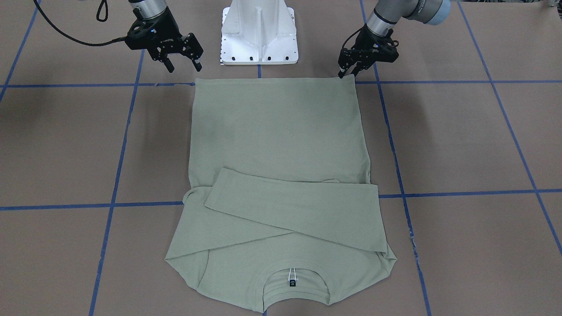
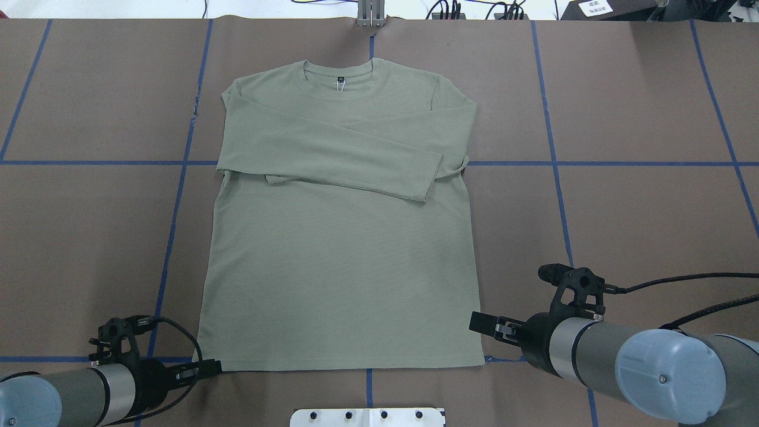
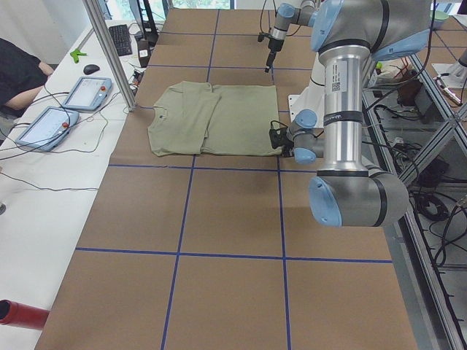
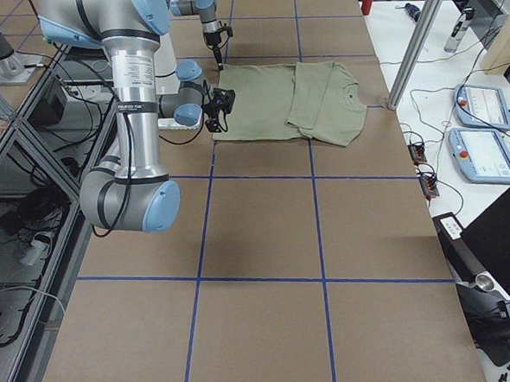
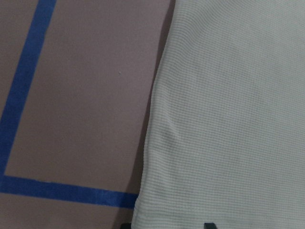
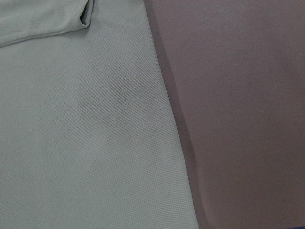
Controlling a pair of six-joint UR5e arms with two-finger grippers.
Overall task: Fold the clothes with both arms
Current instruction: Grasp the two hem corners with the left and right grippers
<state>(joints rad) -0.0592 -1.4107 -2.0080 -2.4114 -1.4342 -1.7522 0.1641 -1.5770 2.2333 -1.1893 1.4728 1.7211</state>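
Observation:
The pale sage-green shirt lies flat on the brown table, neck away from the robot, with both sleeves folded across the chest. My left gripper sits low at the hem's left corner. The left wrist view shows the hem corner of the shirt, with the two fingertips apart and the gripper open. My right gripper hovers open just above the hem's other corner, holding nothing. The right wrist view shows the shirt's side edge and part of a folded sleeve.
The white pedestal base stands just behind the hem. Blue tape lines grid the brown table. Beside the table's far edge, a side bench holds control tablets, and a person sits there.

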